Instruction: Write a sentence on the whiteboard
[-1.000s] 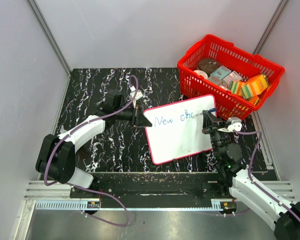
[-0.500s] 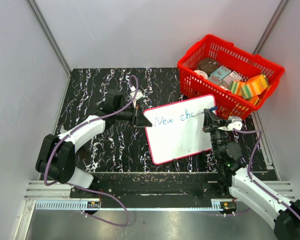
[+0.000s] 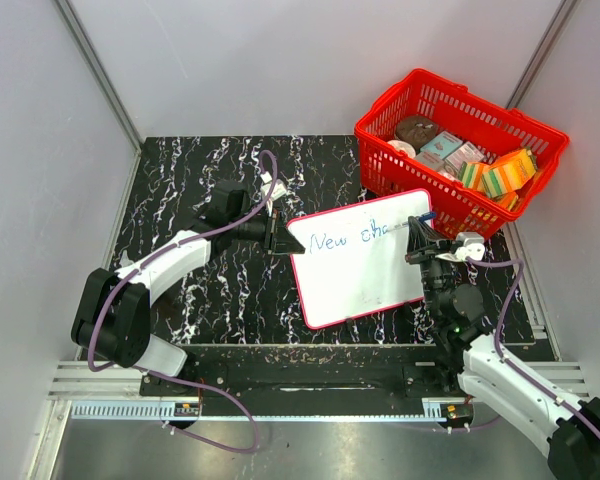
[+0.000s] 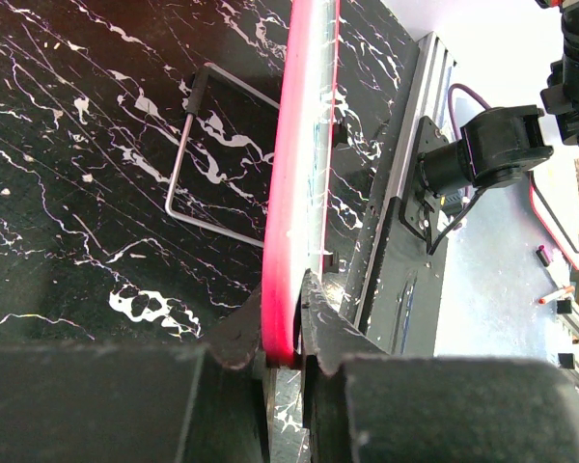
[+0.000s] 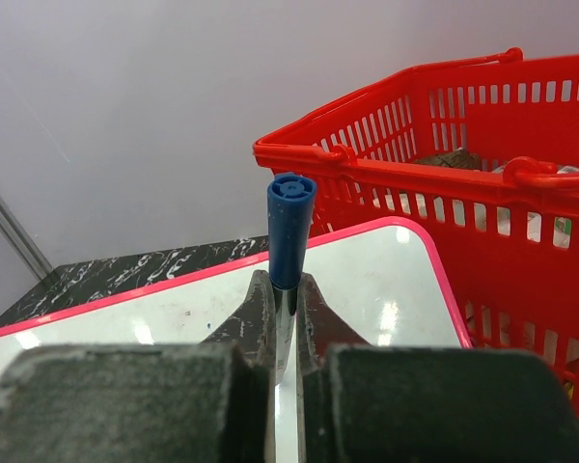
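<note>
The whiteboard (image 3: 365,262), white with a red rim, lies tilted on the black marble table. Blue script on it (image 3: 348,238) reads "New cha". My left gripper (image 3: 273,235) is shut on the board's left rim, seen edge-on in the left wrist view (image 4: 282,318). My right gripper (image 3: 417,243) is shut on a blue marker (image 5: 289,230), held over the board's upper right part; the board (image 5: 174,309) shows beneath it. The marker's tip is hidden.
A red basket (image 3: 460,150) with several packaged items stands at the back right, just behind the board; it also shows in the right wrist view (image 5: 463,193). A bent wire stand (image 4: 188,145) lies under the board. Grey walls close the sides.
The right gripper with the marker has shifted slightly to the right along the top line, and the blue script has grown by a stroke. The left arm has not moved.
</note>
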Motion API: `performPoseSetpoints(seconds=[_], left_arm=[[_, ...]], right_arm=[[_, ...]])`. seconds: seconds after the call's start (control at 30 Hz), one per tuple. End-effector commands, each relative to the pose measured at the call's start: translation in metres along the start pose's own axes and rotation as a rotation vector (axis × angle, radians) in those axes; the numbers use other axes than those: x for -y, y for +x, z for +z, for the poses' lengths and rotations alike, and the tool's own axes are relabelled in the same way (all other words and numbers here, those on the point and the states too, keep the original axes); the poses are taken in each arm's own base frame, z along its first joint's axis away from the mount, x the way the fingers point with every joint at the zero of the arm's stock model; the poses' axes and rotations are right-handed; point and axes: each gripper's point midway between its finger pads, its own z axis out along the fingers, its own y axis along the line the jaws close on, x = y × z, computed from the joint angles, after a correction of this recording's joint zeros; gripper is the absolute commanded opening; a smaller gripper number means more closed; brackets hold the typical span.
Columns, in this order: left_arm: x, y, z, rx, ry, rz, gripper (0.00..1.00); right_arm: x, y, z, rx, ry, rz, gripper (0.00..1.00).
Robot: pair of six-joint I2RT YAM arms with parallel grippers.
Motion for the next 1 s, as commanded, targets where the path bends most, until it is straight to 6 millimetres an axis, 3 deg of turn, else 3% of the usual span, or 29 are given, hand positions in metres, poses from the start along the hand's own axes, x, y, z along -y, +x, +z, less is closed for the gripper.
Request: performPoseSetpoints(seconds=[0.0,0.43,0.97], left_arm=[[-0.049,0.029,0.004,-0.092,-0.202,0.158,0.0],[-0.049,0.031,0.004,-0.099,-0.201,0.156,0.0],[-0.049,0.031,0.004,-0.1,-0.206,0.157,0.0]], right_arm=[[-0.002,-0.023,0.008,0.065,0.014,0.013,0.0],[-0.002,-0.028,0.01,0.084,0.016,0.012,0.0],[0.005,-0.008,0.001,0.013,0.031,0.005,0.0]])
